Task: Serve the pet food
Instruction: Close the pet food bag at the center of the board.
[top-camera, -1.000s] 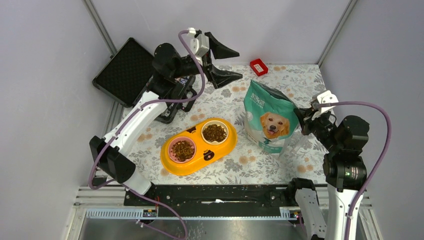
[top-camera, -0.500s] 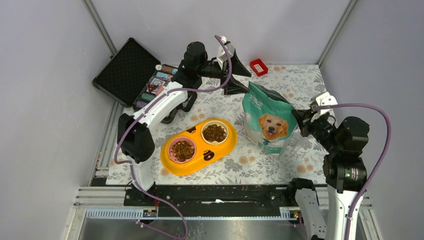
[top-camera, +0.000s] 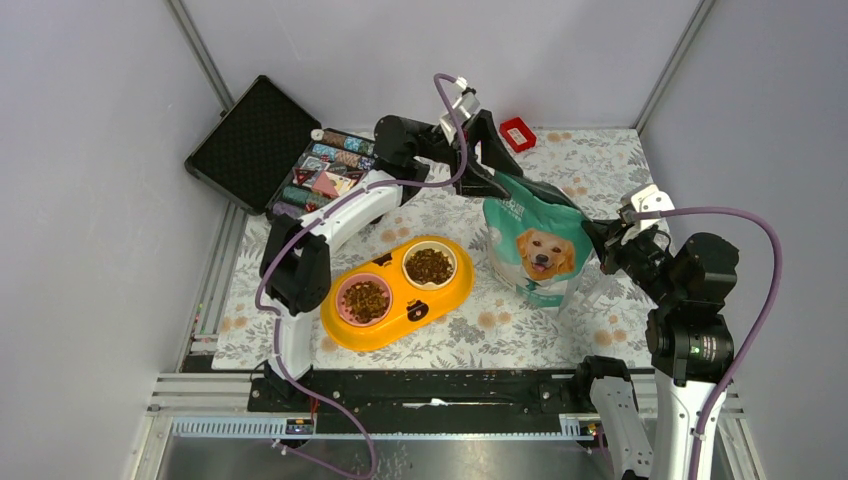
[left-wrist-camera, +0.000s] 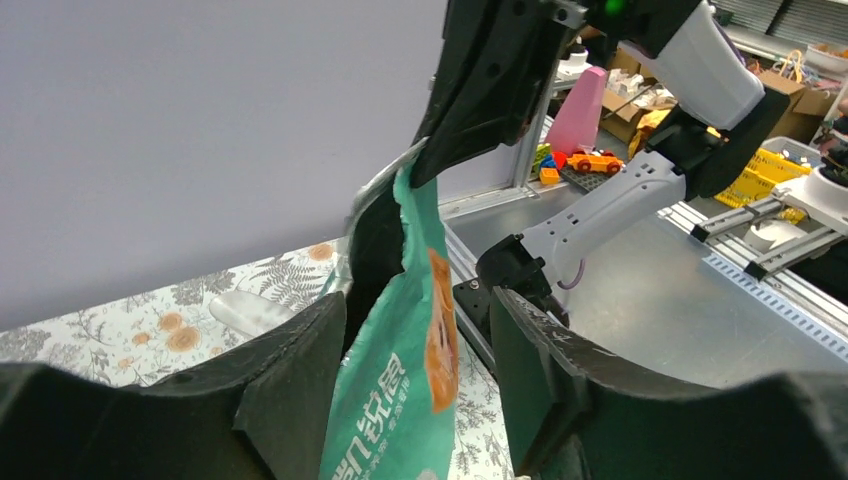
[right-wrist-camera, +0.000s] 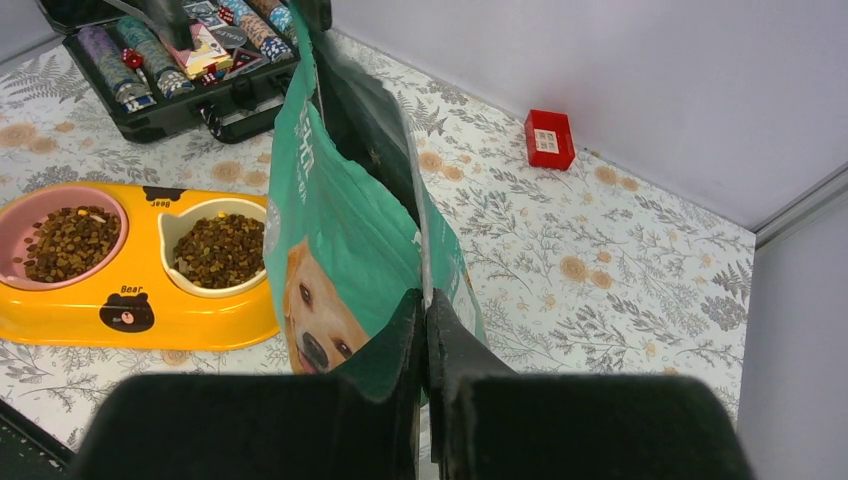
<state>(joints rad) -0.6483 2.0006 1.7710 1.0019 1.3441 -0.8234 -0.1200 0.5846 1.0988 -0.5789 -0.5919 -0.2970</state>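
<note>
The teal-and-white pouch (top-camera: 538, 240) with a golden retriever stands upright right of the yellow double feeder (top-camera: 455, 292). Both of its bowls hold dark-brown kibble: pink bowl (top-camera: 365, 299), white bowl (top-camera: 430, 265). My right gripper (top-camera: 606, 238) is shut on the pouch's right side seam (right-wrist-camera: 424, 262). My left gripper (top-camera: 494, 165) is open, its jaws straddling the pouch's top left corner (left-wrist-camera: 415, 300) without closing on it. The pouch mouth gapes open, dark inside.
An open black case (top-camera: 300, 160) with small packets lies at the back left. A small red box (top-camera: 517, 133) lies at the back of the floral mat. Grey walls enclose the cell on three sides.
My left arm has swung from the back left over to the right and lowered its open jaws around the pouch's top corner. The pouch has tilted slightly. The right arm has not moved.
</note>
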